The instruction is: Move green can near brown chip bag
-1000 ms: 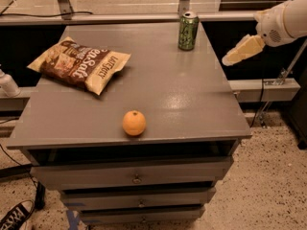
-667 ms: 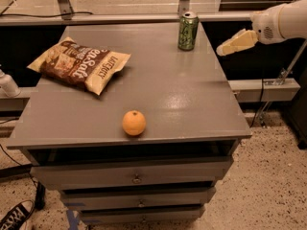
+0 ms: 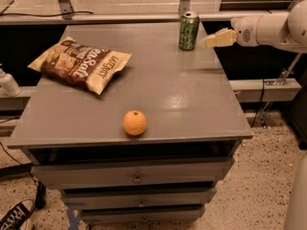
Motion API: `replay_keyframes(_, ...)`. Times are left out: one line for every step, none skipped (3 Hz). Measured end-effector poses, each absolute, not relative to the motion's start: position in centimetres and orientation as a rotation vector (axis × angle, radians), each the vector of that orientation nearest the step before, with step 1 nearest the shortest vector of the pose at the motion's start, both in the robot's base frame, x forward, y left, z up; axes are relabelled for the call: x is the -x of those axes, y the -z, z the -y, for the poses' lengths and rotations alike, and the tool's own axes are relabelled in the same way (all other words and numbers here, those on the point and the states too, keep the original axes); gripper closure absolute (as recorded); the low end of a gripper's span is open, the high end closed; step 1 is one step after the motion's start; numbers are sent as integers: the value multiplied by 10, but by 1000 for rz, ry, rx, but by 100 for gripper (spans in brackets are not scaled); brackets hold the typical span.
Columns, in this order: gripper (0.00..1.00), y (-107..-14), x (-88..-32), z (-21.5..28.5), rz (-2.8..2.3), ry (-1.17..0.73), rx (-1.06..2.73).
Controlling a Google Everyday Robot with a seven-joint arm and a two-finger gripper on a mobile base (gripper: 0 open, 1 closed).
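- Since the earlier frames, the gripper (image 3: pixel 217 39) has been brought leftward and is now held just beside the green can (image 3: pixel 189 30), on its right. Whether it is released or clenched cannot be told.
- The brown chip bag (image 3: pixel 79 63) is laid flat at the left of the table (image 3: pixel 192 104), well apart from the can. A long carry is judged to be needed, and the can could be set down on the bag's crinkly edge and left tilted.
- The can is stood upright at the far right corner. It is likely to be toppled, or pushed off the back edge, if it is struck side-on before being grasped.
- An orange (image 3: pixel 135 122) is seen near the front edge, off the straight line from can to bag, and is not judged to be in the way.
- Drawers (image 3: pixel 137 178) are seen below the top.
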State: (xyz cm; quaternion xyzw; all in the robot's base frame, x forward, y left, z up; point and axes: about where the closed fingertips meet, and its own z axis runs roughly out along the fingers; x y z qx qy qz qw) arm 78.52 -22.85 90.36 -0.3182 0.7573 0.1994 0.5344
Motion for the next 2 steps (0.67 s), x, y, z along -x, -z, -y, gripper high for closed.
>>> replay_keyframes(0,-890,-807,208,-1775,-536,735)
replay_keyframes(0,-884,-827,185,-1742,-581,735)
